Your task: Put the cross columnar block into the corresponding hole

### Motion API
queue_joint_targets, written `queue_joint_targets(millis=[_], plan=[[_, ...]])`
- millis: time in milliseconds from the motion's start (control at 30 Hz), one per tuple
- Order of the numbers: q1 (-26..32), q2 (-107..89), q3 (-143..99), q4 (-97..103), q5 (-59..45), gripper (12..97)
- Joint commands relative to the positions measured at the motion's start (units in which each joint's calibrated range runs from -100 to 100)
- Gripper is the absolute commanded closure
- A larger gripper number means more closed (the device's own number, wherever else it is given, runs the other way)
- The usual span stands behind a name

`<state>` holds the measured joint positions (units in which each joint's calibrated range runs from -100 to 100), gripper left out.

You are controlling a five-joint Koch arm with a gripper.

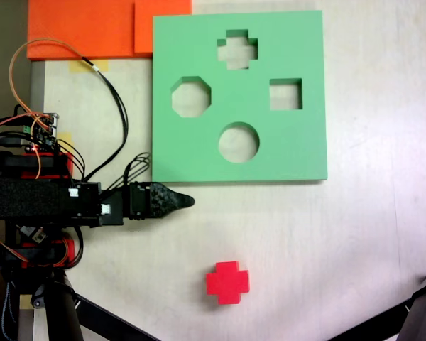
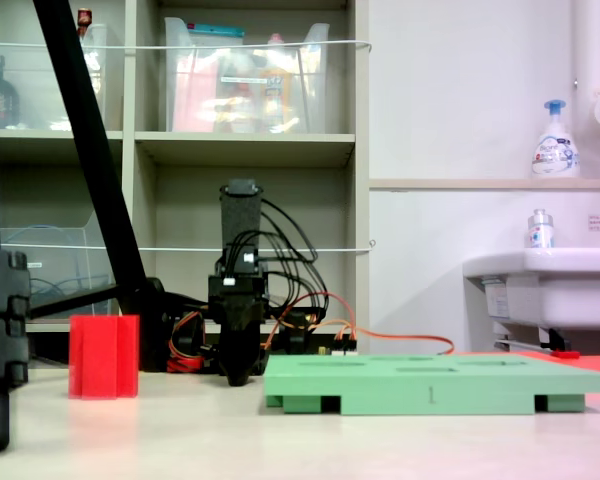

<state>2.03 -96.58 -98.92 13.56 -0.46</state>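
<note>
The cross columnar block (image 1: 227, 282) is bright red and stands on the table, well below the green foam board (image 1: 305, 142) in a fixed view. It shows at the left, upright, in the other fixed view as the red block (image 2: 103, 357). The corresponding hole (image 1: 237, 50) is the plus-shaped cutout near the board's top edge, with nothing in it. My gripper (image 1: 188, 201) lies low by the board's lower left corner, its jaws partly open and holding nothing. It sits up and to the left of the block. From the side, the gripper (image 2: 238, 378) points down beside the board (image 2: 430, 385).
The board also has an octagonal cutout (image 1: 191, 97), a square cutout (image 1: 285, 94) and a round cutout (image 1: 238, 142). Orange foam sheets (image 1: 85, 28) lie at the top left. Cables (image 1: 113, 92) loop near the arm base. Tripod legs (image 1: 92, 316) cross the lower corners.
</note>
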Motion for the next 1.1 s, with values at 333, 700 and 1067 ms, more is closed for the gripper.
queue_joint_targets(millis=[333, 700, 1067], plan=[[1.27, 0.07, -1.08, 0.84, -0.2, 60.0], [-2.69, 0.07, -1.08, 0.74, 9.96, 62.3], [-13.58, -0.21, 8.19, -25.93, 34.19, 63.4]])
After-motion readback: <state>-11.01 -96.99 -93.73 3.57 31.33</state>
